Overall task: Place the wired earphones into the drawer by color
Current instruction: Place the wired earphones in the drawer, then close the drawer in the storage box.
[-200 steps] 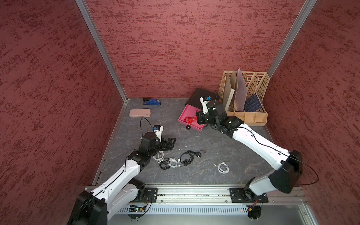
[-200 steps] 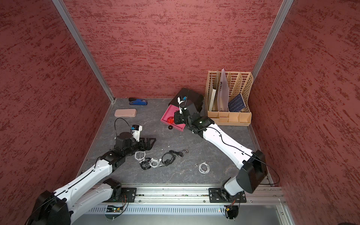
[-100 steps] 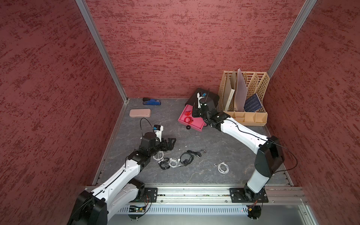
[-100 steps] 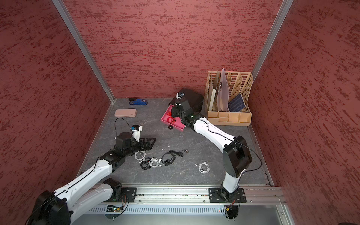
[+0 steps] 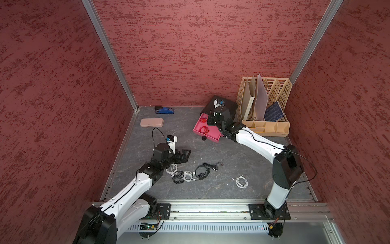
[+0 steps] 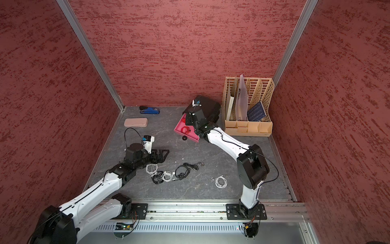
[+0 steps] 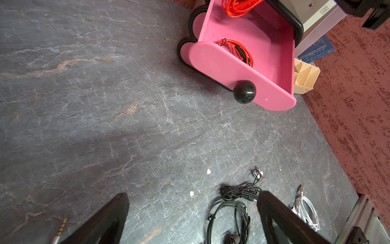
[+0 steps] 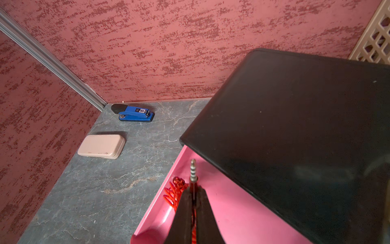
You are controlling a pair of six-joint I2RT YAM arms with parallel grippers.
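Observation:
The pink drawer (image 5: pixel 213 135) stands pulled out of a black cabinet (image 5: pixel 229 106). One red bundle of wired earphones (image 5: pixel 204 130) lies inside it near the front. My right gripper (image 8: pixel 193 191) is over the drawer's back part, shut on a second red bundle (image 8: pixel 174 194) with its jack plug (image 8: pixel 193 171) sticking out past the tips. My left gripper (image 7: pixel 192 194) hangs open and holds nothing, well above the table beside a loose pile of black earphones (image 7: pixel 230 215) and white earphones (image 5: pixel 187 175). Another white bundle (image 5: pixel 241 181) lies apart to the right.
A blue stapler (image 5: pixel 164 109) and a pale pink case (image 5: pixel 152 122) lie at the back left. A beige file organizer (image 5: pixel 266 109) stands at the back right, next to the cabinet. The drawer's black knob (image 7: pixel 244 91) juts forward over the table.
The right arm has raised its elbow and drawn closer, carrying the red bundle a little back and left over the drawer. The left arm has not moved.

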